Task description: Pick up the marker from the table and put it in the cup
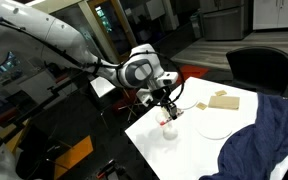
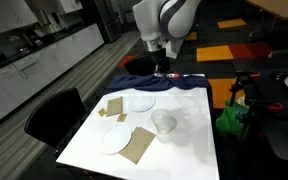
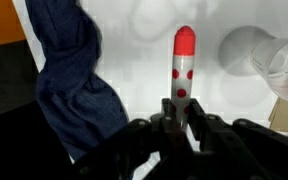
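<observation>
My gripper [image 3: 181, 106] is shut on the marker [image 3: 184, 62], a white stick with a red tip and red dots that points away from the jaws in the wrist view. In both exterior views the gripper [image 1: 170, 108] [image 2: 160, 68] hangs above the white table [image 1: 184, 150] [image 2: 184, 150], in the second near the blue cloth. The marker shows as a small red bit at the fingers [image 1: 173, 113]. The clear cup [image 2: 164, 124] stands upright on the table, apart from the gripper. It also shows in an exterior view [image 1: 168, 126] and at the right edge of the wrist view [image 3: 284, 62].
Two white plates [image 2: 142, 101] [image 2: 115, 138] and flat brown pieces [image 2: 112, 108] [image 2: 139, 147] lie on the table. A dark blue cloth [image 1: 269, 140] [image 3: 69, 70] drapes over one side. A black chair [image 2: 54, 112] stands by the table.
</observation>
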### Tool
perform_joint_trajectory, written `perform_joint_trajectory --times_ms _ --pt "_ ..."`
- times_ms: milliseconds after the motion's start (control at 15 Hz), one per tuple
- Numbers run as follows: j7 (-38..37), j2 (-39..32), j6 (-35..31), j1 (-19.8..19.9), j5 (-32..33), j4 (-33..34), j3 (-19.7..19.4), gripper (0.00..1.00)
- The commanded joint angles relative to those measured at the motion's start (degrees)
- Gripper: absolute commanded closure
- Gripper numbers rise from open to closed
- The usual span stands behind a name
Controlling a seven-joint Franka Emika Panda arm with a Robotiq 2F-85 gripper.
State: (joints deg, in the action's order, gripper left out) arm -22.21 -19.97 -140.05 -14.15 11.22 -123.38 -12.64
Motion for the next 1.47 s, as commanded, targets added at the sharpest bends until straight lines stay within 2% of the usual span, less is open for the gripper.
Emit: perform_joint_trajectory --times_ms 0,67,133,267,533,600,667,867,1067,1267,1400 --pt "6.69 3.12 8.50 4.59 -0.08 3.29 4.58 0.95" --pt "7.89 3.44 10.99 5.48 -0.46 4.42 5.45 0.95" --pt "4.31 1.96 6.59 5.38 0.88 2.88 5.50 0.80" --pt "5.82 2.67 9.07 6.37 0.71 4.13 6.36 0.80" --pt "5.98 2.74 9.20 6.57 0.67 4.25 6.56 0.80" --pt "5.98 2.74 9.20 6.57 0.67 4.25 6.56 0.95" --pt "7.94 2.63 7.28 7.27 -0.15 3.88 7.02 0.95" --pt "16.26 1.82 0.31 10.36 -3.59 3.01 9.53 0.95" --pt "29.40 0.46 -5.86 14.76 -11.28 2.38 13.74 0.95" --pt "43.57 -1.26 -9.30 19.70 -19.76 2.48 19.00 0.95" --pt "53.05 -2.50 -10.69 24.39 -24.61 2.86 23.97 0.95"
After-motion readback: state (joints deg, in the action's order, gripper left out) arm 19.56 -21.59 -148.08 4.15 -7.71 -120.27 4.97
